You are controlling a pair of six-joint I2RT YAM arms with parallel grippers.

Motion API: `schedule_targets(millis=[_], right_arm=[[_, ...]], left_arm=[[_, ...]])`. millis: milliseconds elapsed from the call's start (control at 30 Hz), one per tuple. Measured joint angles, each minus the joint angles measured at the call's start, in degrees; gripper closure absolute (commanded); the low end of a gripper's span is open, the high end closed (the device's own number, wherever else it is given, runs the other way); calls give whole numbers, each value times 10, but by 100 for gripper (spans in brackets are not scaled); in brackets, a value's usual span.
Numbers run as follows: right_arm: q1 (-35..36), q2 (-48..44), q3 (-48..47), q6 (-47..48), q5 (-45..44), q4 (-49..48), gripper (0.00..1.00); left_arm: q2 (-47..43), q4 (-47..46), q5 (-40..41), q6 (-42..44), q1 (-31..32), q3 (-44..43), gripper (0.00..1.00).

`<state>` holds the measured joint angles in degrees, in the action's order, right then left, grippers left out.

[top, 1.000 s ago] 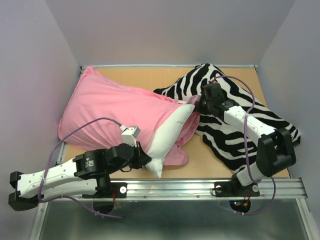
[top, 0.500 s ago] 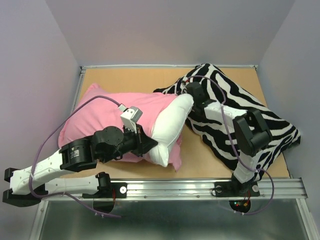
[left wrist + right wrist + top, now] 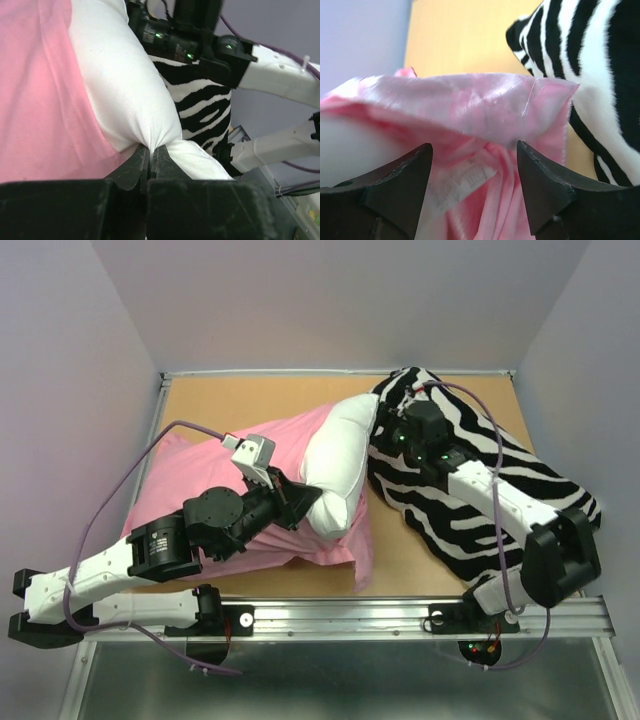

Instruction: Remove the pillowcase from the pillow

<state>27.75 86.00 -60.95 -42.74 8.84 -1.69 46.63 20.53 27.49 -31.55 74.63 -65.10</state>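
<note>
The pink satin pillowcase (image 3: pixel 210 485) lies at the left of the table, still round most of the white pillow (image 3: pixel 338 455), whose bare end sticks out of its open mouth. My left gripper (image 3: pixel 303 503) is shut on the near corner of the pillow; the left wrist view shows the white cloth (image 3: pixel 125 85) pinched between the jaws (image 3: pixel 151 148). My right gripper (image 3: pixel 386 445) is open at the pillowcase's mouth. In the right wrist view its fingers (image 3: pixel 473 147) straddle the bunched pink hem (image 3: pixel 470 105) and a white label without closing on them.
A zebra-striped pillow (image 3: pixel 470 470) fills the right half of the table, under the right arm and against the white pillow. Bare wood (image 3: pixel 260 395) shows at the back. Purple walls close in on three sides. A metal rail (image 3: pixel 400 615) runs along the near edge.
My left gripper has carried the pillow corner away from the near edge, and the white end has swung toward the back. The pillowcase is still at the left. My right gripper shifted left, then back.
</note>
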Motion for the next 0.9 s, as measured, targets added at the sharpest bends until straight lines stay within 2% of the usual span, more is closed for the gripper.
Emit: schedule_targets(millis=[167,333,533,667,900], right_arm=[[-26,-148,49,-27,-30,36,18],[-34,-235,61,-41,-40,77,6],[-34,-263,71,-54,18,94,0],[-33,-265,127,-68,58,97,0],[-35,-303,211,-107,73,84,0]], left_arm=[[-14,-49,34,-4,0,30,100],[13,-98,35,-6,-1,64,100],[85,-158,33,-2,-1,85,100],[117,-183,30,0,-2,85,100],[141,-218,1,-3,-2,112,100]])
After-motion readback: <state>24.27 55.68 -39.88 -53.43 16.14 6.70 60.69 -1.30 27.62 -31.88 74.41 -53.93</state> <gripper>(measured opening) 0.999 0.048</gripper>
